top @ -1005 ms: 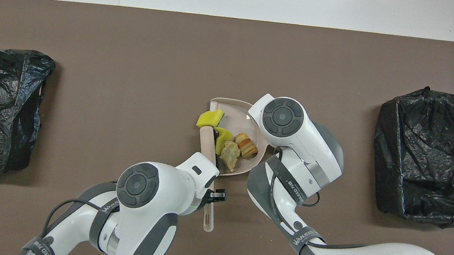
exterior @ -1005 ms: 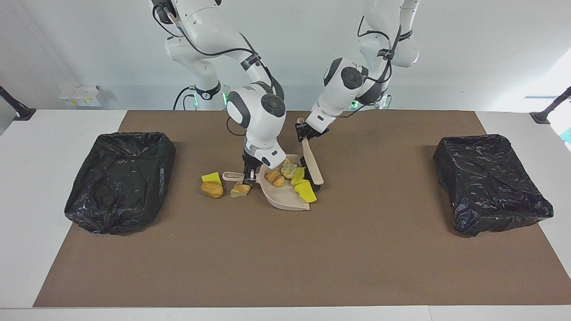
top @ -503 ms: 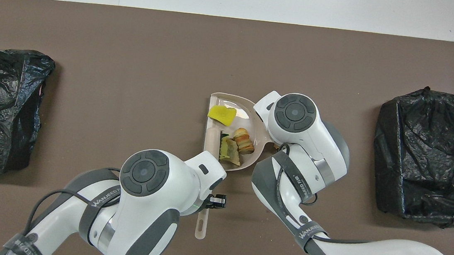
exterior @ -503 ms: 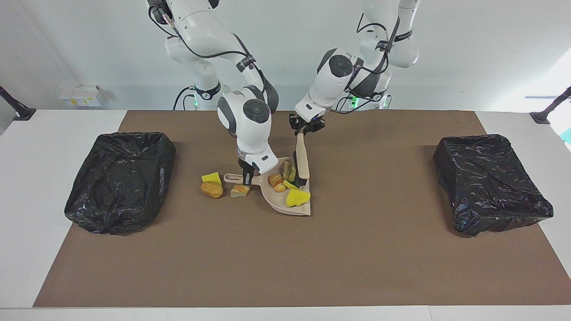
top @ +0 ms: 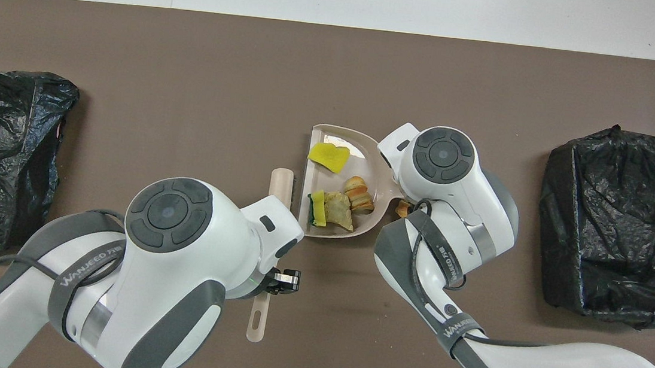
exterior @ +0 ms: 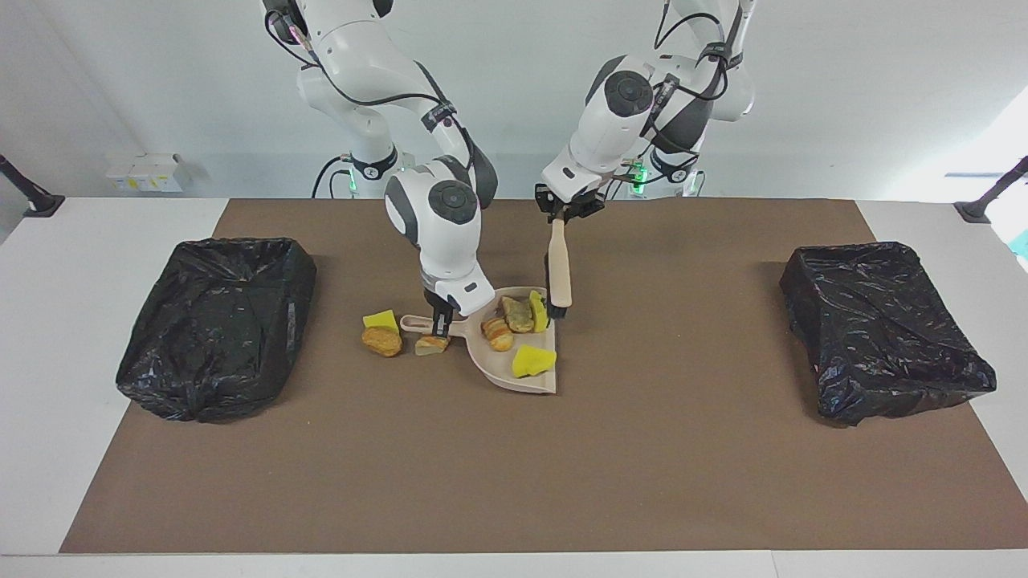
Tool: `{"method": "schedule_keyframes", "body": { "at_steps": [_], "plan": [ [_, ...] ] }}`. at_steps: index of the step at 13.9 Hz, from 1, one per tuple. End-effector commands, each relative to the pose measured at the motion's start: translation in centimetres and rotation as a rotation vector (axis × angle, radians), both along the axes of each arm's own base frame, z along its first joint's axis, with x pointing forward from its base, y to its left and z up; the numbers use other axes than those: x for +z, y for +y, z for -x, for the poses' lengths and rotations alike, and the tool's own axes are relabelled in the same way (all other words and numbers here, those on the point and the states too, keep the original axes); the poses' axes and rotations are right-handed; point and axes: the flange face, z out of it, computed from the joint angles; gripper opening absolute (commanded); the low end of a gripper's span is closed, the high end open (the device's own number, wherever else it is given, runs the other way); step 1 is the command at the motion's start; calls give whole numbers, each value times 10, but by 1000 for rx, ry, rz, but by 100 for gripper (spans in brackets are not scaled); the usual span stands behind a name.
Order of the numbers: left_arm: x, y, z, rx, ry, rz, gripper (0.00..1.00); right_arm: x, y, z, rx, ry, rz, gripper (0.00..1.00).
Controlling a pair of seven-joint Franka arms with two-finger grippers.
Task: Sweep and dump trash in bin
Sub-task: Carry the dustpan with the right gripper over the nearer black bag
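Trash (exterior: pixel 514 321) is seen partly gathered in the dustpan (exterior: pixel 514 373) on the brown mat (exterior: pixel 514 466) in the middle of the counter (exterior: pixel 48 321), while three more scraps (exterior: pixel 384 337) are left beside the dustpan handle, toward the right arm's end. That handle is clenched by the right gripper (exterior: pixel 439 323). The brush (exterior: pixel 559 269) is gripped at its handle end by the left gripper (exterior: pixel 560 215) and held roughly level just beside the dustpan, between two black-lined bins (exterior: pixel 217 325).

Two high views – facing, overhead – share the mat (exterior: pixel 514 449).
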Motion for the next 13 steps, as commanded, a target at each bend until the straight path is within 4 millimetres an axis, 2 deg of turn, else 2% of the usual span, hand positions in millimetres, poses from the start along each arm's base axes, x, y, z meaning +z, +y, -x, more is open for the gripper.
{"method": "schedule_keyframes", "body": {
  "at_steps": [1,3,5,6,7,9,11,13],
  "plan": [
    [6,8,22,14,50,-74,0,16,-10,-4,10,-12,-27,0],
    [-1,14,45,95,81,-131,0,36,-22,-11,27,8,-79,0],
    [-12,12,76,81,68,-144,0,50,-48,-23,59,33,-100,0],
    [-24,7,89,113,53,-152,0,60,-62,-29,67,37,-95,0],
    [-40,-11,101,154,9,-135,0,72,-75,-36,79,36,-95,0],
    [-62,-30,112,198,-51,-95,0,95,-104,-48,95,35,-91,0],
    [-76,-40,121,163,-72,-105,0,110,-144,-57,116,43,-81,0],
    [-97,-57,131,124,-72,-119,0,115,-198,-64,130,42,-77,0]
  ]
}}
